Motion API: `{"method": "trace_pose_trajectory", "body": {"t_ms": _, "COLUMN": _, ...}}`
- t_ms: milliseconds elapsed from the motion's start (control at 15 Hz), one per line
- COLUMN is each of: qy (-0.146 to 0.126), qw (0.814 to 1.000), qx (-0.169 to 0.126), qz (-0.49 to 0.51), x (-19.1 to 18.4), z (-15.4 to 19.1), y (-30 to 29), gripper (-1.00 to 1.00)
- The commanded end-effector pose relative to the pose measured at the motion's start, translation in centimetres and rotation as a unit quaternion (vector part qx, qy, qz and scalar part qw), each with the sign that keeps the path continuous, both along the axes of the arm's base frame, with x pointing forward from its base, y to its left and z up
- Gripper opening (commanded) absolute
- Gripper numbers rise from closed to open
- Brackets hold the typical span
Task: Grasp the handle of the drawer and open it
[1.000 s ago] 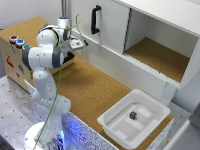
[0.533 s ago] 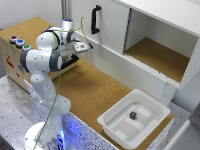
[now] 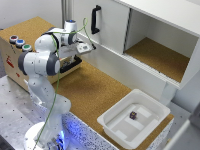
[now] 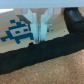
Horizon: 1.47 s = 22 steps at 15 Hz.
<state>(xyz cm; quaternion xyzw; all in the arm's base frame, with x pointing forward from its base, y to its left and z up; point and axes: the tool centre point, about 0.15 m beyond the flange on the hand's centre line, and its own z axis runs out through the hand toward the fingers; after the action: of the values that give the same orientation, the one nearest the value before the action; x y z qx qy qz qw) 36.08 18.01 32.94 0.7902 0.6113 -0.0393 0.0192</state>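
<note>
The drawer [image 3: 14, 64] is a pale wooden box at the exterior view's left. Its black bar handle [image 3: 70, 64] lies along the front, low beside the arm. My gripper [image 3: 84, 48] is hooked behind the handle. In the wrist view the handle [image 4: 45, 52] is a thick black bar across the picture. The beige drawer front [image 4: 10, 22] behind it bears a blue pixel figure. My gripper [image 4: 39, 39] has its two pale fingers [image 4: 32, 25] close together, tips down behind the bar and holding nothing.
A big white cabinet [image 3: 160, 15] with a cork floor and an upright black door handle [image 3: 95, 19] stands behind. A white plastic tub [image 3: 111, 121] with a small dark object [image 3: 133, 115] sits at the front right. Coloured round caps [image 3: 19, 42] rest on the drawer box.
My gripper has shifted a little toward the exterior view's right and lower, moving along with the handle. The drawer has slid out a little.
</note>
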Motion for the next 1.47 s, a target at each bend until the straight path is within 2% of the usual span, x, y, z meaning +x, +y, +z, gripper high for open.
{"method": "trace_pose_trajectory", "body": {"t_ms": 0, "qy": -0.056, "qw": 0.997, "qx": 0.049, "qz": -0.003, "x": -0.4, "z": 3.1, "y": 0.8, "gripper": -1.0}}
{"method": "trace_pose_trajectory", "body": {"t_ms": 133, "qy": -0.066, "qw": 0.996, "qx": 0.061, "qz": 0.007, "x": -0.7, "z": 4.7, "y": 1.7, "gripper": -1.0}}
{"method": "trace_pose_trajectory", "body": {"t_ms": 400, "qy": -0.08, "qw": 0.995, "qx": 0.055, "qz": 0.008, "x": -0.9, "z": 6.9, "y": 1.3, "gripper": -1.0}}
{"method": "trace_pose_trajectory", "body": {"t_ms": 467, "qy": -0.081, "qw": 0.995, "qx": 0.051, "qz": 0.003, "x": -0.9, "z": 7.5, "y": 1.1, "gripper": 1.0}}
{"method": "trace_pose_trajectory", "body": {"t_ms": 667, "qy": -0.087, "qw": 0.995, "qx": 0.056, "qz": -0.008, "x": -1.3, "z": 9.8, "y": 1.3, "gripper": 1.0}}
{"method": "trace_pose_trajectory", "body": {"t_ms": 1200, "qy": -0.095, "qw": 0.993, "qx": 0.069, "qz": -0.011, "x": -3.4, "z": 13.0, "y": 4.1, "gripper": 1.0}}
{"method": "trace_pose_trajectory", "body": {"t_ms": 1400, "qy": -0.092, "qw": 0.993, "qx": 0.068, "qz": 0.0, "x": -4.1, "z": 12.2, "y": 7.0, "gripper": 1.0}}
